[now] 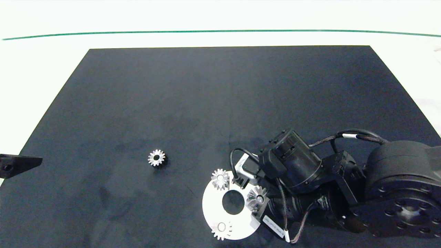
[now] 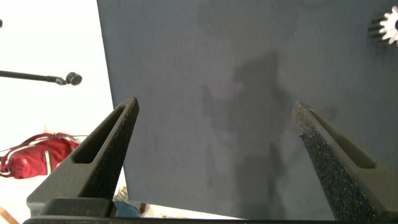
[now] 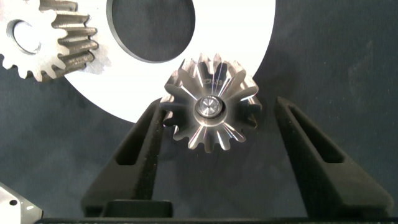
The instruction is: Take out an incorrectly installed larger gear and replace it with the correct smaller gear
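From the head view: four gears counted on the dark bench (image 1: 213,103). One smaller gear (image 1: 156,157) lying alone left of centre, well apart from the rest; two more short-toothed gears (image 1: 220,178) on the white ring plate (image 1: 211,210), at its far rim and near rim; the larger gear (image 1: 257,197) seated at the plate's right rim, partly covered by the right arm and its cables. Right gripper (image 1: 259,203) itself mostly hidden under the wrist here; left gripper (image 1: 17,165) cut off at the picture's left edge, parked. From the left wrist view: left gripper (image 2: 214,149) with jaws spread wide over bare bench, holding nothing; only a sliver of the lone gear at the corner; a red bag (image 2: 34,155) off the bench edge. From the right wrist view: right gripper (image 3: 217,134) with jaws apart, straddling the larger gear; one finger against the teeth, the other with a visible gap; a pin in the gear's centre; one short-toothed gear cut off at the corner.
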